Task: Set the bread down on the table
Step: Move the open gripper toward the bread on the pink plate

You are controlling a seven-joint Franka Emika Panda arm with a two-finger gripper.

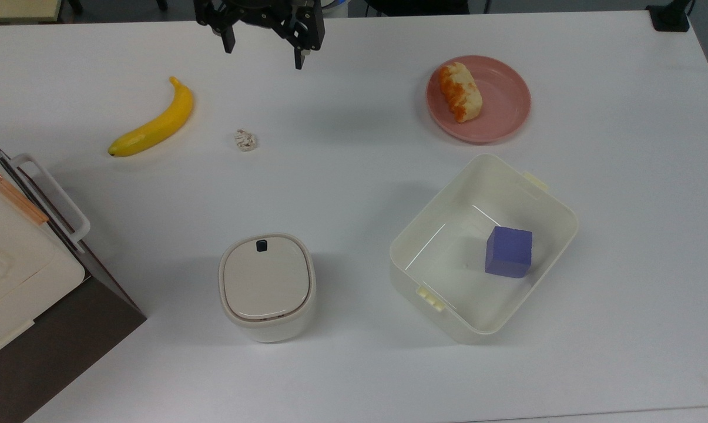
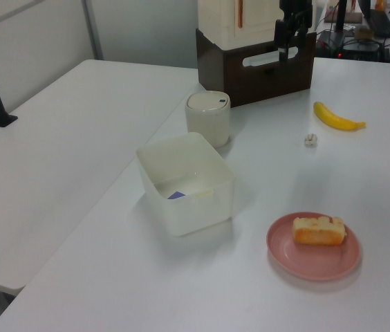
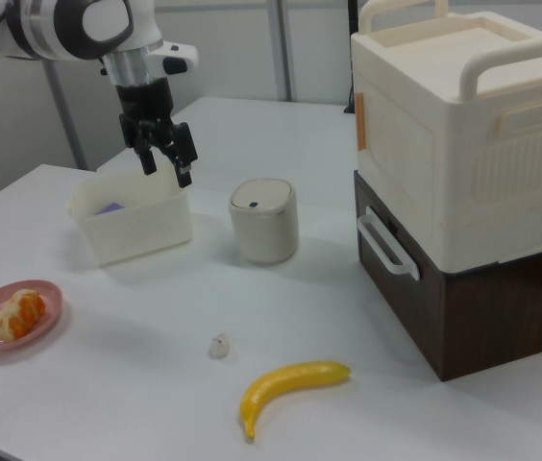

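The bread (image 1: 460, 92) on the pink plate (image 1: 503, 120) is judged light and soft; it is best pinched gently across its pale sides. The gripper (image 1: 264, 50) hangs open, well apart.

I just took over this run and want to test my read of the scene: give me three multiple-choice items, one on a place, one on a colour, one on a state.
1. Where is the bread?
A. on the pink plate
B. in the white tub
C. beside the banana

2. What colour is the block in the white tub?
A. green
B. purple
C. red

3. How is the gripper?
A. shut on the bread
B. open, holding nothing
C. shut on the banana

Answers:
1. A, the loaf lies on the plate in the top view.
2. B, the block on the tub's floor is purple.
3. B, its fingers stand apart above the table, with nothing between them.
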